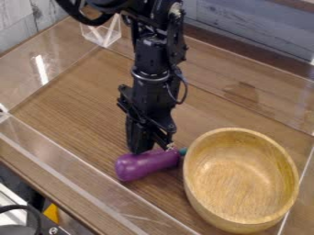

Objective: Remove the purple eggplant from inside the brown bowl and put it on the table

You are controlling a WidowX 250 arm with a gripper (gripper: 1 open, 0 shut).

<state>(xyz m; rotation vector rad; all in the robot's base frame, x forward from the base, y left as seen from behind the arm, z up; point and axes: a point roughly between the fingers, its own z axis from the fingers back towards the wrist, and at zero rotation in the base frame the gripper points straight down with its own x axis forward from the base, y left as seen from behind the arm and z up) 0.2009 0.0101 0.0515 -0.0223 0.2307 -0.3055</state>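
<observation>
Cable, black and looped, crossed the near left corner of your view, and just beyond it ran the low clear wall along the bench's near side. Past that you had the purple eggplant lying on the bench, outside the brown bowl and just beside its left rim. Its long axis ran aslant: the blunt end pointed to the near left, and the teal stem end pointed up and away toward the rim; you could not tell whether that tip touched the wood. Your pincer stood right behind the fruit's far flank, pointing down, its tips standing apart with a gap that you could make out and nothing plainly in their hold; whether they brushed the skin was hidden from you. So the eggplant lay on the camera side of the pincer, and the single arm rose behind it, well placed for a straight lift. By the look of it the task was all but done, and what you needed was a clean retreat upward, since a sweep toward the camera or the bowl could have rolled the fruit. Farther back, bare wood grain stretched behind the arm to a small clear container and the far wall.
</observation>
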